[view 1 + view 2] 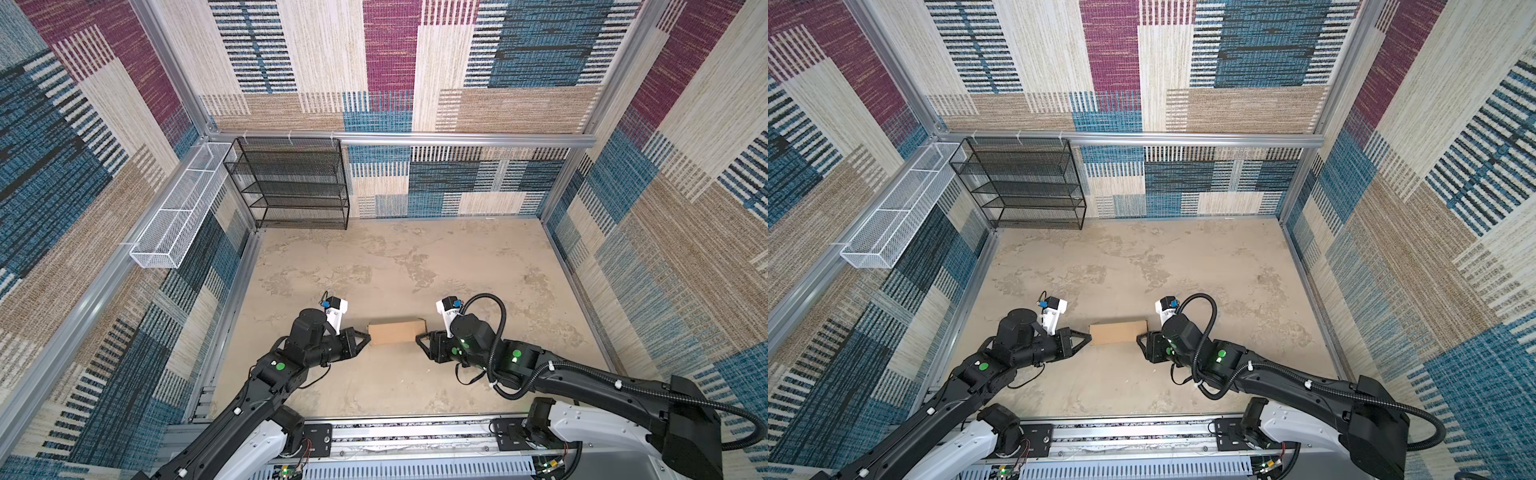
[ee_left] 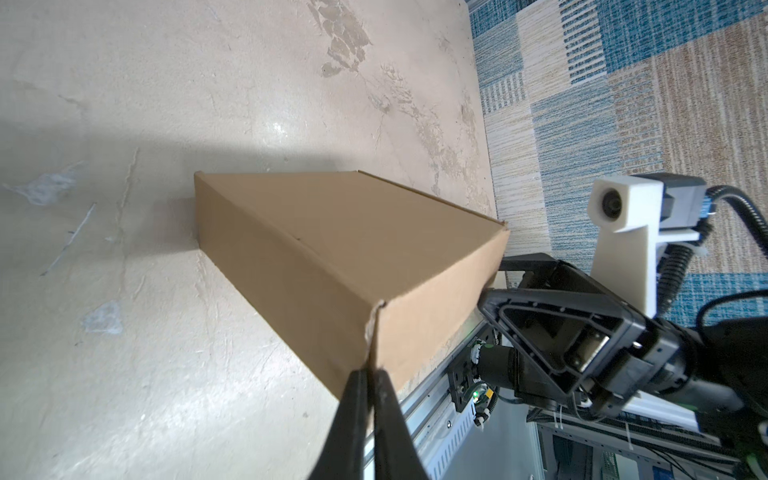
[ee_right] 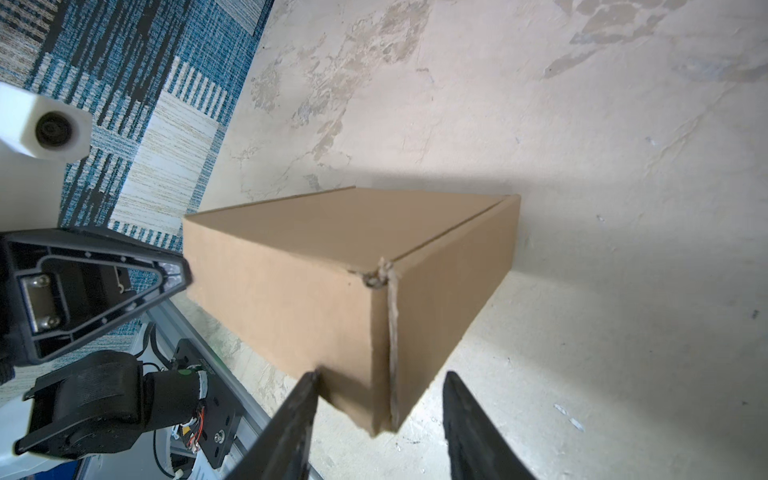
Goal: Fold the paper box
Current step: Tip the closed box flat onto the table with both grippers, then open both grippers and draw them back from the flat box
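Judging the plain brown corrugated cardboard box closed: draw the open right gripper, straddling its near right corner, straight away while the shut left gripper braces the left end.

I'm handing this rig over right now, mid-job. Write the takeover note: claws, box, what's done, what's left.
Left claw: shut, tips at one end corner of the brown corrugated cardboard box.
Right claw: open, straddling the opposite end's corner, not clamped.
Box: lid down, resting on the mottled beige table between both claws.
Done: box looks folded shut.
Left: probably confirm the lid is tucked in, which these views don't show, then back both claws off.
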